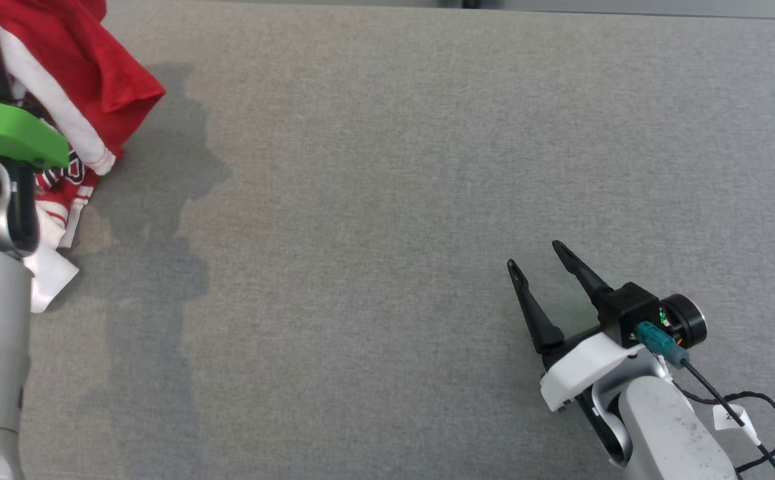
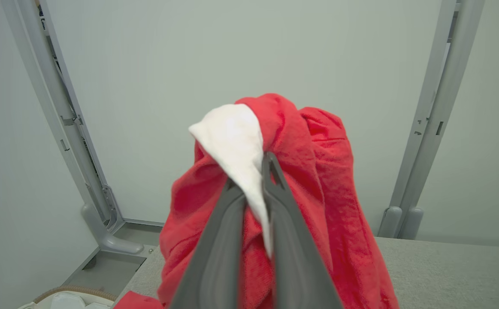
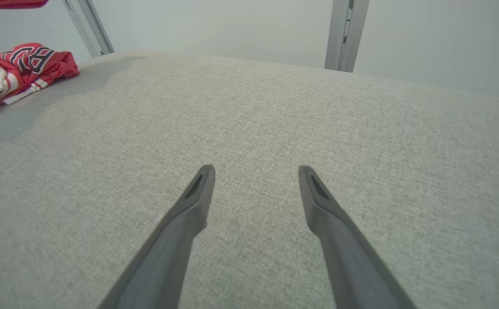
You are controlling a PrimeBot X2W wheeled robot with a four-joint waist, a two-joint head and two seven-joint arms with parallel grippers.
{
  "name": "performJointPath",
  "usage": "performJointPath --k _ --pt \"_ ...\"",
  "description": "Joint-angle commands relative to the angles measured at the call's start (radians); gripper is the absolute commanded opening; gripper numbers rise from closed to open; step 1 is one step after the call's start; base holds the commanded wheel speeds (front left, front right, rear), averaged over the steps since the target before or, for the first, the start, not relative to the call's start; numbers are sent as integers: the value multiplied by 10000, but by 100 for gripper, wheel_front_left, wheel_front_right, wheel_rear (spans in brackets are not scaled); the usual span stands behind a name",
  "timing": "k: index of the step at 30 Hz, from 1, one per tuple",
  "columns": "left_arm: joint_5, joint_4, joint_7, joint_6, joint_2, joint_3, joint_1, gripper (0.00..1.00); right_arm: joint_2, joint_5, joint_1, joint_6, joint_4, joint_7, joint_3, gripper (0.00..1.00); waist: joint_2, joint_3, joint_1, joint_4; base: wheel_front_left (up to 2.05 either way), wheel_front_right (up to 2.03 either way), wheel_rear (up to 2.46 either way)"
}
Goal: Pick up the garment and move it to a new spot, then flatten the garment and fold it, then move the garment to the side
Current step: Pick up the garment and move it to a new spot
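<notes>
The left gripper [image 2: 249, 171] is closed narrow on the garment [image 1: 80, 67], and it holds a fold of white and red cloth between its fingers. The garment is at the far left corner of the tabletop [image 1: 387, 200]. Its upper part hangs from the gripper above the surface, and its lower part, with the printed letters, lies on the tabletop near the left edge. The right gripper [image 1: 534, 255] is wide and holds nothing. It is over the bare near right part of the tabletop, well apart from the garment.

I think the pick-up is in hand and the move to a new spot is not yet done. Several things could go wrong:

- The pinch takes only a small fold, so the weight of the hanging cloth could pull it out of the fingers
- The lower part touches the cloth surface of the tabletop, and if it drags there it may pull against the grip or bunch the garment more
- The garment is close to the left edge, so if it drops there it may slide off the tabletop
- The garment is crumpled, so it may land in a heap that is hard to flatten
</notes>
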Motion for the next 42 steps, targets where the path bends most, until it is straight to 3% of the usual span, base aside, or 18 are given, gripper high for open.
performJointPath --k 1,9,15,24,25,26,27,34,42 --pt "60 -199 -5 -41 -244 -105 284 0 -47 120 210 -17 -40 -3 18 100 -1 -455 0 -563 0 0 0" --pt "-311 -1007 -8 -45 -1497 -944 1261 0 -47 467 620 -15 -112 -3 160 100 -1 -895 0 -1943 0 0 0" --pt "-519 -1078 -8 -46 -2358 -2183 1937 0 -44 572 827 -15 -135 -3 215 100 -1 -1006 0 -3031 0 0 0" --pt "-266 -823 -7 -44 -2922 -3670 2850 0 -40 648 1086 -15 -203 -3 276 100 -1 -1044 0 -4181 0 0 0" --pt "-225 -735 -7 -45 -2946 -3708 2954 19 -42 637 1093 -15 -197 -3 264 100 -1 -1049 0 -4216 0 0 0" --pt "-178 -623 -7 -45 -2976 -3664 3094 72 -39 620 1102 -15 -192 -3 251 100 -1 -1065 0 -4251 0 0 0" --pt "-138 -527 -7 -45 -2990 -3620 3209 100 -39 611 1120 -16 -189 -3 242 100 -1 -1077 0 -4268 0 0 0" --pt "605 -414 -7 237 -2932 -2654 4515 100 -37 561 1306 -16 -158 -3 13 100 -1 -1413 0 -3985 0 0 0" --pt "1649 -1751 -6 543 -2814 -756 6220 100 -41 423 1557 -16 -222 -3 -73 100 -1 -1993 0 -3526 0 0 0"
